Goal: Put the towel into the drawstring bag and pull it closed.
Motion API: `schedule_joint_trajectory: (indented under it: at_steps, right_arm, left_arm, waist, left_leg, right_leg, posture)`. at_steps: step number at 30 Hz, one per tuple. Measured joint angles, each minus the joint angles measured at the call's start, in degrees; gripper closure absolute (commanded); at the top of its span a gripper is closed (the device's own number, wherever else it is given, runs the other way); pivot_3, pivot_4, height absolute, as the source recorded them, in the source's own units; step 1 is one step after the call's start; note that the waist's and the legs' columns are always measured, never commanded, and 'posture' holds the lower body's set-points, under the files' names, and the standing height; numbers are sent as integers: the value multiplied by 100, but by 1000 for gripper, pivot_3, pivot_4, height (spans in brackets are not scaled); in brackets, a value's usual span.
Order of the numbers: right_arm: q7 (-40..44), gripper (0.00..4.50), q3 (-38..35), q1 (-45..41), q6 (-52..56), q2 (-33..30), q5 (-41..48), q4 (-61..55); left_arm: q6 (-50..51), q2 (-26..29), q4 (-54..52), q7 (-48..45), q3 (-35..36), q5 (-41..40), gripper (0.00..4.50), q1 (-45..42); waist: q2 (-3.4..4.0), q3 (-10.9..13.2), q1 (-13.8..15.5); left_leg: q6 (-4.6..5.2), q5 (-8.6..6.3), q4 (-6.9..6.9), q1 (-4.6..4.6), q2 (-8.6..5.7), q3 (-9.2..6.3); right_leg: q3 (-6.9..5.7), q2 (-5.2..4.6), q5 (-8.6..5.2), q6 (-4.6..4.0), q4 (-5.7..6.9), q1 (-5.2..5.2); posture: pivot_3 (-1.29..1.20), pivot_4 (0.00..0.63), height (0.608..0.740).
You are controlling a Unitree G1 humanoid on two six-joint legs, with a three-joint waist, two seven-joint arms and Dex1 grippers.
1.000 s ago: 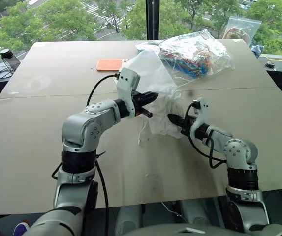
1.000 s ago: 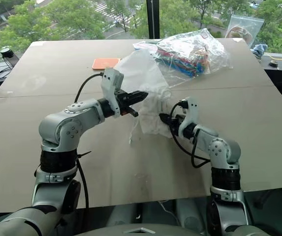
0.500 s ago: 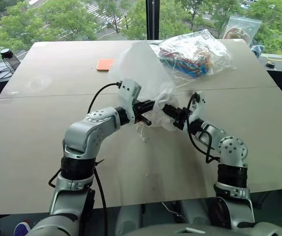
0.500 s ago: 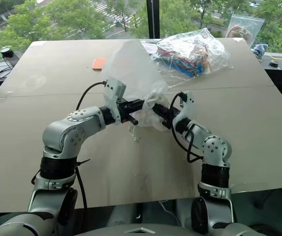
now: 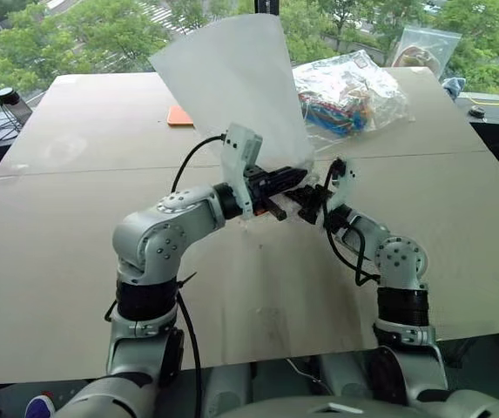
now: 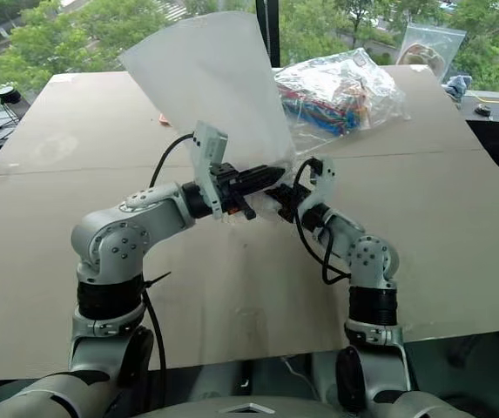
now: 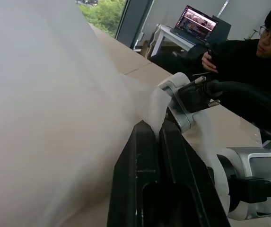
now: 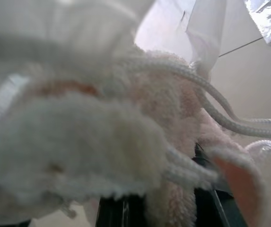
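The drawstring bag (image 5: 232, 87) is a thin translucent white pouch, raised off the table and standing up like a sail above both grippers. My left gripper (image 5: 297, 177) is shut, pinching the bag's lower edge; in the left wrist view its fingers (image 7: 147, 142) pinch white fabric (image 7: 45, 94). My right gripper (image 5: 306, 197) meets it tip to tip from the right. The right wrist view shows the fluffy off-white towel (image 8: 102, 142) bunched over that gripper's shut fingers, with the bag's white cord (image 8: 220, 113) looped across it. From the head camera the towel is hidden behind the grippers and the bag.
A clear plastic bag of colourful items (image 5: 349, 91) lies behind the grippers at the table's back right. An orange phone (image 5: 179, 116) lies back left, partly behind the raised bag. A person (image 7: 258, 71) sits beyond the table by a laptop (image 7: 199, 23).
The bag has gone from lying crumpled on the table to being lifted upright. Both grippers have closed in on each other and risen.
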Motion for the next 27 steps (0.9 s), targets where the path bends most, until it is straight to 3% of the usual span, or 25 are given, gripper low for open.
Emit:
schedule_joint_trajectory:
  at_steps: [4,12,19,22,27]
  right_arm:
    - [-356,4491,-536,-30,-375,3,635,229]
    - [-417,4491,-333,-20,-373,-17,1045,167]
    - [-421,4491,-348,-7,-537,-14,1305,158]
    - [-284,4491,-150,-9,-801,-17,1069,159]
    - [327,4491,774,-7,-1406,-119,-59,160]
  left_arm:
    - [198,-18,-58,238,270,-199,4500,379]
    - [142,-327,28,681,806,-537,4500,338]
    - [997,-340,153,839,1090,-1739,4500,262]
    - [1196,-475,143,980,1058,-2188,4500,250]
    - [1330,-484,262,1232,965,-2736,4500,37]
  waist:
    - [1,1,32]
    - [2,1,15]
    - [2,1,22]
    - [2,1,19]
    - [3,1,11]
  left_leg:
    - [0,0,14,-30,-4,-14]
    - [0,1,16,-65,-4,-26]
    - [0,0,18,-70,-7,-26]
    - [0,0,18,-68,-6,-28]
    - [-1,1,18,-65,-5,-30]
  right_leg:
    - [-17,-8,1,1,-8,-10]
    - [-27,-6,2,-1,-1,-46]
    - [-29,-10,2,0,-5,-46]
    - [-30,-9,2,0,-4,-46]
    - [-30,-6,2,-1,1,-46]
  posture:
    - [0,150,740]
    - [0,150,740]
    - [0,150,740]
    - [0,150,740]
    - [0,150,740]
